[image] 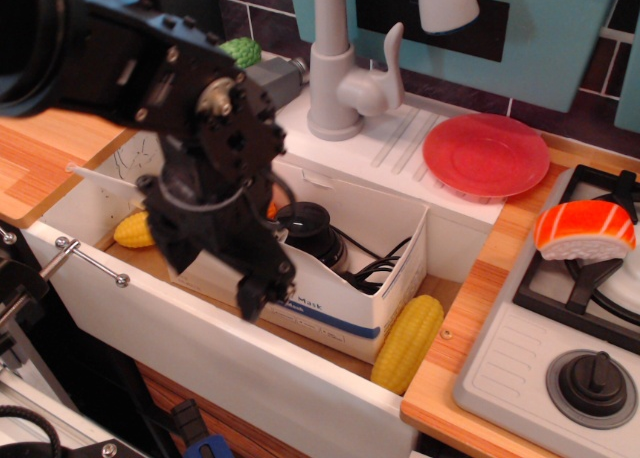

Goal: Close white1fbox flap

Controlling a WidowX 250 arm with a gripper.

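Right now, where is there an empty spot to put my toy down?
The wooden counter at far left is bare. So is the ridged drainboard between the faucet and the red plate. The sink is crowded: the white box, yellow corn and the claw fill it.

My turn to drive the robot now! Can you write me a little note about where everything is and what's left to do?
Gripper: low at the front wall of the white box; cannot tell if it is open or shut.
Box: sits in the sink, top open, black gadget and cables inside, yellow corn beside it.
Flap: not clearly seen, probably behind the arm.
Done: nothing yet.
Left: fold the flap over the top.
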